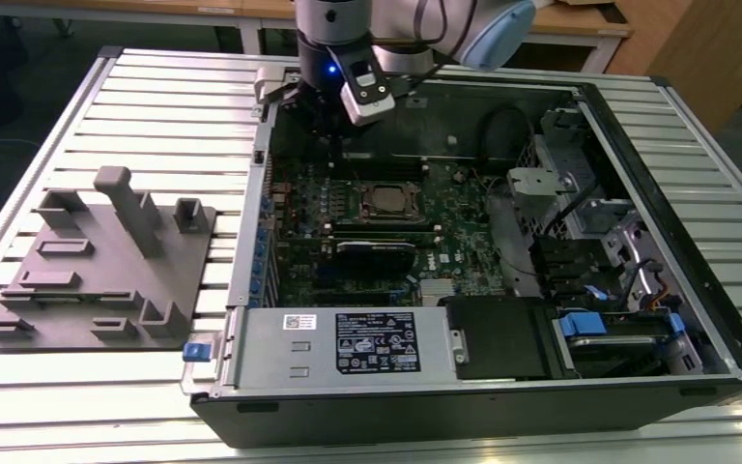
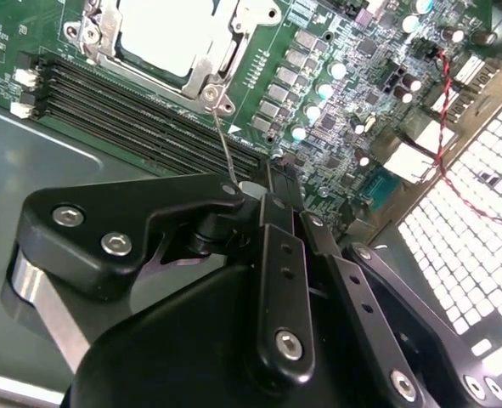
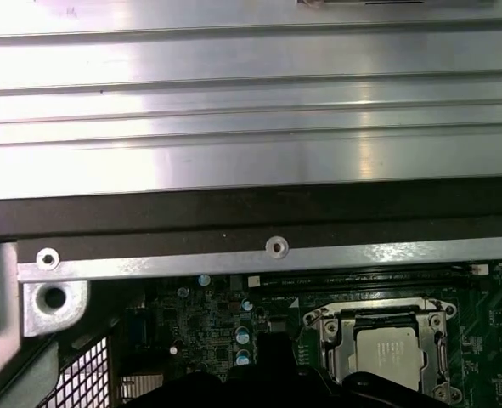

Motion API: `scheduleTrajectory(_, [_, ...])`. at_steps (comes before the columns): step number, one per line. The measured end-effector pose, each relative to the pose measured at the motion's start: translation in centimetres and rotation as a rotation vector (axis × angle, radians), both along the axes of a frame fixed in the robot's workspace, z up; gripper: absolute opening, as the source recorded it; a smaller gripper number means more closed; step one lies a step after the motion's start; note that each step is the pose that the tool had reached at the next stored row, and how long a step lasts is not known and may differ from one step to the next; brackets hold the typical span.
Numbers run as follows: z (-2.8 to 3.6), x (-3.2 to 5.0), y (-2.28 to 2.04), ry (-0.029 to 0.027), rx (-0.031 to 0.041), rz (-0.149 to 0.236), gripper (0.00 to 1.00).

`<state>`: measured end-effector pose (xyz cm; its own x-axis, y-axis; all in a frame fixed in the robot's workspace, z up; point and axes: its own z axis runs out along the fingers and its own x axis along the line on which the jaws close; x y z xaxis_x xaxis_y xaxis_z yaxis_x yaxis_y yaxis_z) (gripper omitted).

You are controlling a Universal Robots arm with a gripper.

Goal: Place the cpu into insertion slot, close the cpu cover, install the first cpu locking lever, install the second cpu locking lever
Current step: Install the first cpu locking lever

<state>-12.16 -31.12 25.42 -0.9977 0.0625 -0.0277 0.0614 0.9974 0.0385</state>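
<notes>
The cpu (image 1: 389,200) lies in the insertion slot (image 1: 362,187) on the green board; its pale face also shows in both wrist views (image 2: 170,34) (image 3: 386,353). The silver cpu cover (image 2: 210,61) (image 3: 329,338) lies flat around it. A thin wire locking lever (image 2: 223,140) rises from the socket's corner screw, and its far end runs behind my fingertips. My gripper (image 1: 333,145) (image 2: 263,189) hangs inside the case beside the socket, toward the exterior view's left and the case's back wall. Its black links meet at the tips, so it looks shut.
The open computer case (image 1: 680,145) lies on a slatted metal table (image 1: 152,106). Black memory slots (image 2: 140,119) run beside the socket. A grey fixture plate (image 1: 100,271) with upright blocks stands at the exterior view's left. Drive bays and cables (image 1: 603,251) fill the case's right.
</notes>
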Motion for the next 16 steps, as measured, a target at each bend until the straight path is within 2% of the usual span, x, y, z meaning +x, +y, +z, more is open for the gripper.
scheduleTrajectory(16, [0.27, 0.73, 0.11, -0.0001, 0.0002, 0.0, 0.11])
